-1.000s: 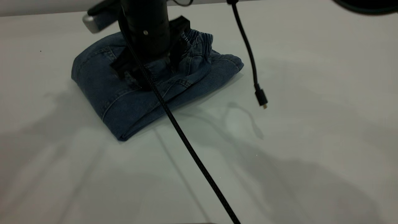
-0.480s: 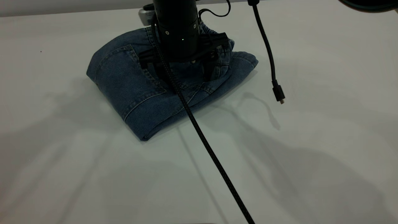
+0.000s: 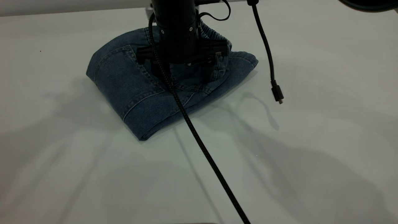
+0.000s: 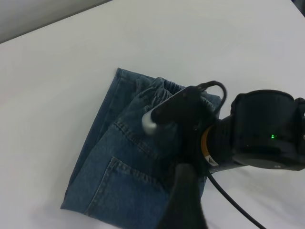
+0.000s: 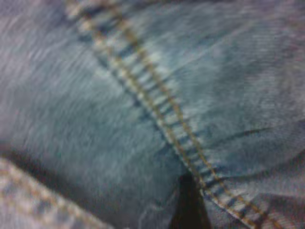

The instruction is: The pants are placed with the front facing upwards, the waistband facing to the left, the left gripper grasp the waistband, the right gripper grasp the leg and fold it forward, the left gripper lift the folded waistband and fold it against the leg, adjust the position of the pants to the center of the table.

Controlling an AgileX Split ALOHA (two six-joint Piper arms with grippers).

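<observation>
The blue denim pants (image 3: 130, 90) lie folded into a compact bundle at the back middle of the table (image 3: 311, 161), back pocket stitching up. The ruffled waistband (image 3: 214, 33) shows at the bundle's far edge, behind the arm. My right gripper (image 3: 185, 70) stands straight down on the bundle, open, its fingers spread and pressing into the denim. The right wrist view is filled with denim and a tan seam (image 5: 157, 109), with one dark fingertip (image 5: 189, 205) on the cloth. In the left wrist view the pants (image 4: 114, 171) and the right arm (image 4: 257, 129) lie below; a dark part of my left gripper (image 4: 185, 202) hangs above them.
A braided black cable (image 3: 202, 146) runs from the right arm across the table's front. A loose cable with a plug (image 3: 277, 93) dangles right of the pants. A dark object (image 3: 367, 3) shows at the top right corner.
Over the last second the right gripper slid the folded pants a little to the right and turned on them. In the last half second the bundle stayed nearly still.
</observation>
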